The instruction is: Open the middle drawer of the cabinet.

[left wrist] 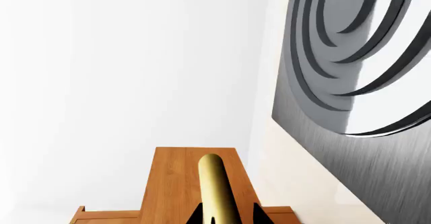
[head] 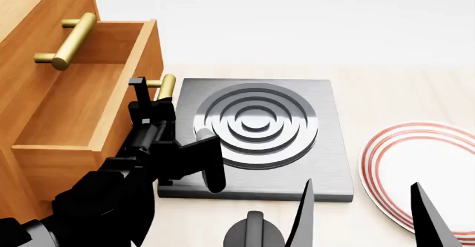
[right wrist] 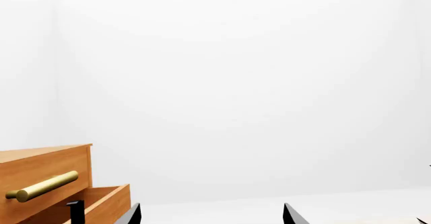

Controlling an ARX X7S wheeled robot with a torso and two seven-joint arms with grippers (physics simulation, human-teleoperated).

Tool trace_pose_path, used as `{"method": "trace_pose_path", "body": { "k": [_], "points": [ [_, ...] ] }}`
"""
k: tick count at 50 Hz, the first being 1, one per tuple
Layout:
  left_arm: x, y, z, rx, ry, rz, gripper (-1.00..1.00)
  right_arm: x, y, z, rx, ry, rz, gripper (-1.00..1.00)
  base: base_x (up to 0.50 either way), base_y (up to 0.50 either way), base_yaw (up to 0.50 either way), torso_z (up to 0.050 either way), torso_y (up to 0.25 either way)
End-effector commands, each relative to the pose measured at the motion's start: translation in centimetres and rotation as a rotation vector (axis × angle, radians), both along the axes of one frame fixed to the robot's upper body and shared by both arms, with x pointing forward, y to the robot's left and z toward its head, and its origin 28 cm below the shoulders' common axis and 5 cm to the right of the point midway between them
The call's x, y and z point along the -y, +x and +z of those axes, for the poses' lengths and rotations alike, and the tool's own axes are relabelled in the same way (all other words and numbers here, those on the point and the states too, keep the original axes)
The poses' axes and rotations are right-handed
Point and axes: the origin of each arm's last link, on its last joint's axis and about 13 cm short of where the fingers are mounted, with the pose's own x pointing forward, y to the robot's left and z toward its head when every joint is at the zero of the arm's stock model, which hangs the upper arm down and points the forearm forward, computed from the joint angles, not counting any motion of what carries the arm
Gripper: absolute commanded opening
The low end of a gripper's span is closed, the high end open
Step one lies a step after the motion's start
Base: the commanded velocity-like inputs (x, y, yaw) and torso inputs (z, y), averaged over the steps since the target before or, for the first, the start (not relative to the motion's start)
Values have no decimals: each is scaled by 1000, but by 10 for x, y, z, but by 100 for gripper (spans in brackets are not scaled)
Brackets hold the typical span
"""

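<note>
At the left of the head view the middle drawer [head: 89, 108] stands pulled well out of the cabinet [head: 30, 13], its box bare inside. The left tool [head: 152, 94] is clamped on the drawer's brass handle [left wrist: 217, 191]. The right tool [head: 364, 208] hangs spread and unloaded, low right. I judge the pull nearly done; next comes letting go and drawing the arm clear.
</note>
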Motion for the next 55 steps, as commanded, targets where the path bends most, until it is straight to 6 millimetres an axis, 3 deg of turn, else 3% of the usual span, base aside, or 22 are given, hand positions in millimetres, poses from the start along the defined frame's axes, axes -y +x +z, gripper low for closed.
{"method": "trace_pose_path", "body": {
  "k": [1,20,53,54,55],
  "points": [
    [33,-4,19,202,46,-152,-100,0,0,1,-1,2,-1,100,0,0,0,0,11],
    [50,-11,22,222,-1,-267,-100,0,0,-1,-2,1,-1,100,0,0,0,1,3],
    [61,-17,29,223,-70,-305,-100,0,-1,-2,-2,-2,5,100,0,0,0,1,4],
    [61,-16,30,238,-72,-305,100,0,-1,-2,-2,-2,5,100,0,0,0,0,0],
    [61,-16,31,240,-88,-305,100,0,-1,-2,-2,-2,5,100,0,0,0,0,0]
  ]
}}
